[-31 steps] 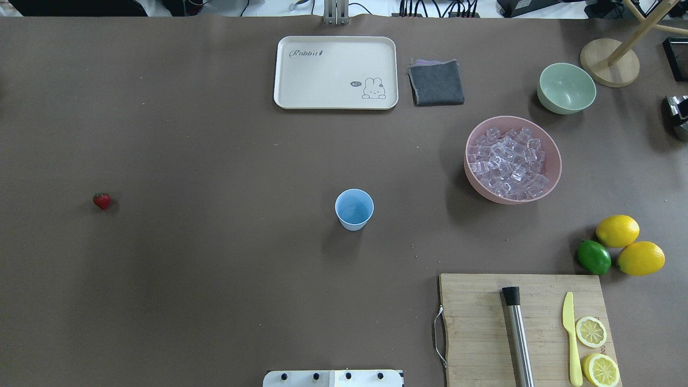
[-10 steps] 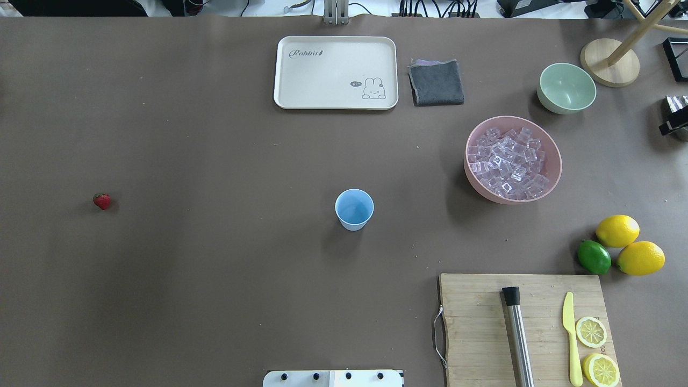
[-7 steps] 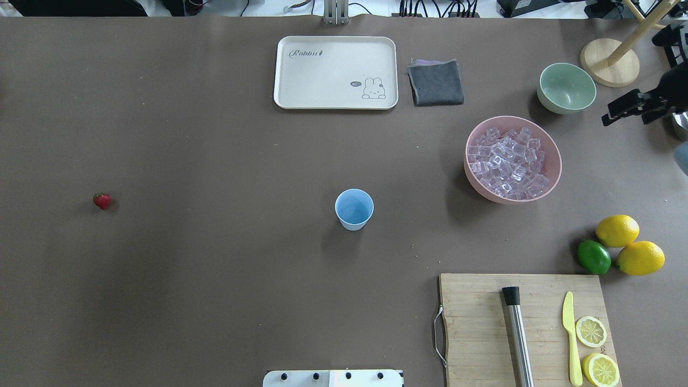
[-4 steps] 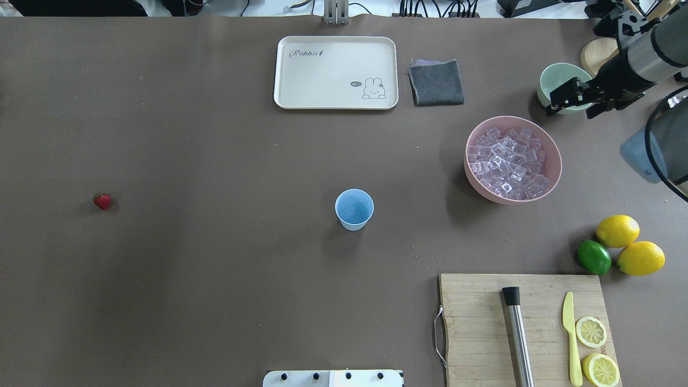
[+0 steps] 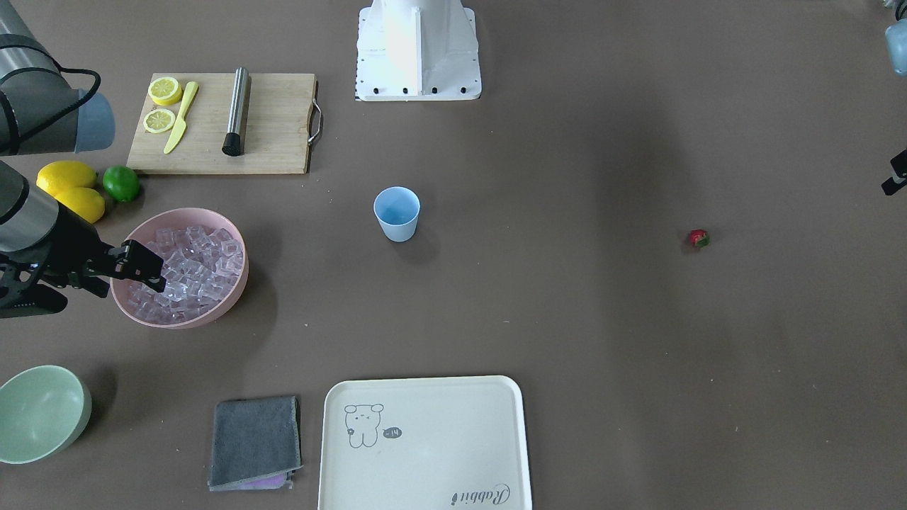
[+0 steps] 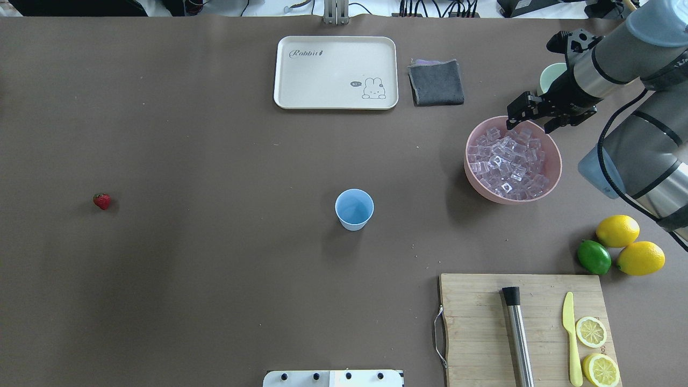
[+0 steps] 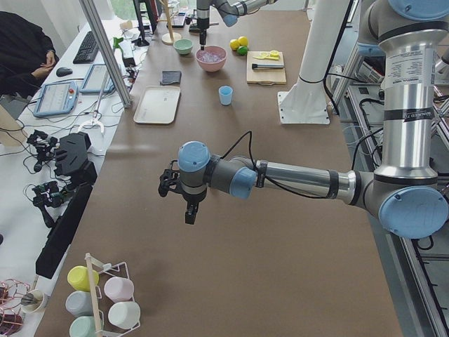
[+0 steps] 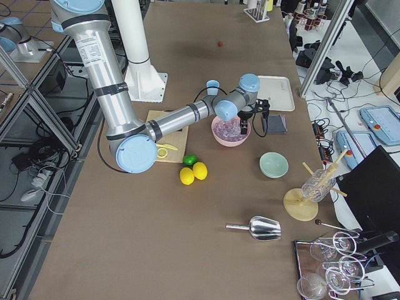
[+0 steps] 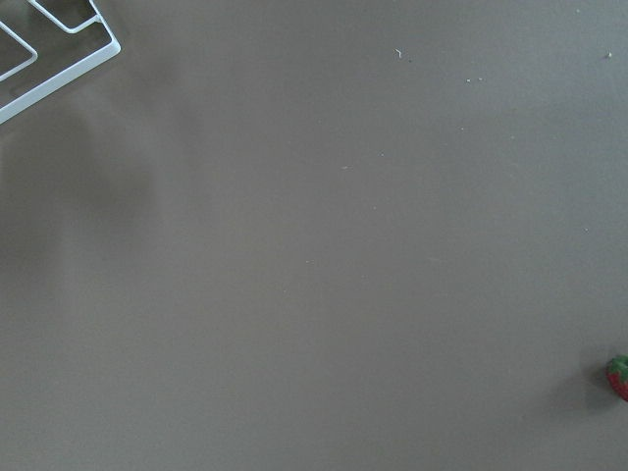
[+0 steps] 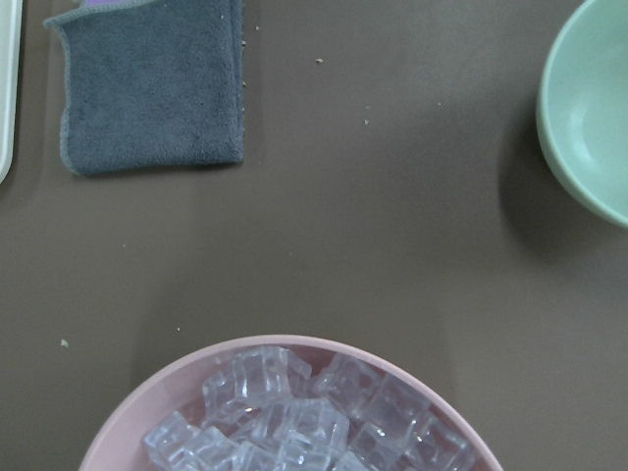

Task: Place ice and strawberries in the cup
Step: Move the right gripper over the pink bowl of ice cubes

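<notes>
The light-blue cup [image 6: 354,209] stands upright and empty mid-table, also in the front view [image 5: 397,212]. The ice [image 6: 508,161] fills a pink bowl [image 6: 473,183]. My right gripper [image 6: 532,121] is open and empty, hovering over the bowl's far rim; it also shows in the front view [image 5: 142,268]. Its wrist view shows the ice [image 10: 304,412] at the bottom. The strawberry [image 6: 101,201] lies alone far left, and at the left wrist view's lower right edge [image 9: 619,378]. My left gripper [image 7: 188,210] hangs above bare table near it; I cannot tell if it is open.
A pale-green bowl [image 5: 39,414] sits beyond the pink bowl. A white tray [image 6: 336,72] and grey cloth [image 6: 436,82] lie at the far edge. A cutting board [image 6: 478,322] with muddler, knife and lemon slices is near right, beside lemons and a lime [image 6: 594,257].
My right arm came in from the right edge and swung left past the pale-green bowl to above the pink bowl's far rim. Cup, strawberry and ice have not moved.
</notes>
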You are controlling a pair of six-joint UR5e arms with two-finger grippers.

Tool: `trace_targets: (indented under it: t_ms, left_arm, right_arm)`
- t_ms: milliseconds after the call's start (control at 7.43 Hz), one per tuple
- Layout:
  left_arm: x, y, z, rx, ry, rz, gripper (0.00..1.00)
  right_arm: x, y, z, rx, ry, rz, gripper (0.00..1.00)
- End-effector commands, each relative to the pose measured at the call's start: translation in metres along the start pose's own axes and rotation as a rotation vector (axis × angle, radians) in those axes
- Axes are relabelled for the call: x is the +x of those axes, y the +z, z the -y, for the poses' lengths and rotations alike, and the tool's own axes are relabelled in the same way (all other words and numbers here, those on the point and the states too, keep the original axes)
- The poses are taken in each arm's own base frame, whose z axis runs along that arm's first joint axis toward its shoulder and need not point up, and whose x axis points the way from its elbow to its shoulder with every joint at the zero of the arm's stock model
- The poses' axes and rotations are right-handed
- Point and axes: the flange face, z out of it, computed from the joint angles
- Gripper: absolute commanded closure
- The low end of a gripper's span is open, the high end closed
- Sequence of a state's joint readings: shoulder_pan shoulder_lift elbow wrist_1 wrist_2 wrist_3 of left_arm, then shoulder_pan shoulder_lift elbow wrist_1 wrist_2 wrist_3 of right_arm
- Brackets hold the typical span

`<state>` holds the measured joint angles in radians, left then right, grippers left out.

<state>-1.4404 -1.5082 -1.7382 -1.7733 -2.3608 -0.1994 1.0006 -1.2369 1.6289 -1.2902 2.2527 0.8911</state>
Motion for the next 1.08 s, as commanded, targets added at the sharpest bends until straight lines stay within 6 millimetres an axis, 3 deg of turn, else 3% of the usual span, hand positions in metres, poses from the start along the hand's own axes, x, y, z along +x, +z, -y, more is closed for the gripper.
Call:
trace_targets:
  t_ms: [0, 942]
  left_arm:
    - [0.0, 0.0, 0.0, 0.0, 0.0, 0.0, 0.02]
    - [0.003, -0.002, 0.002, 0.005, 0.005, -0.001, 0.02]
  right_arm:
    - [-0.01, 0.011, -0.008, -0.016, 0.031, -0.003, 0.17]
    - [-0.002, 0.035, -0.017, -0.015, 0.033, -0.056, 0.18]
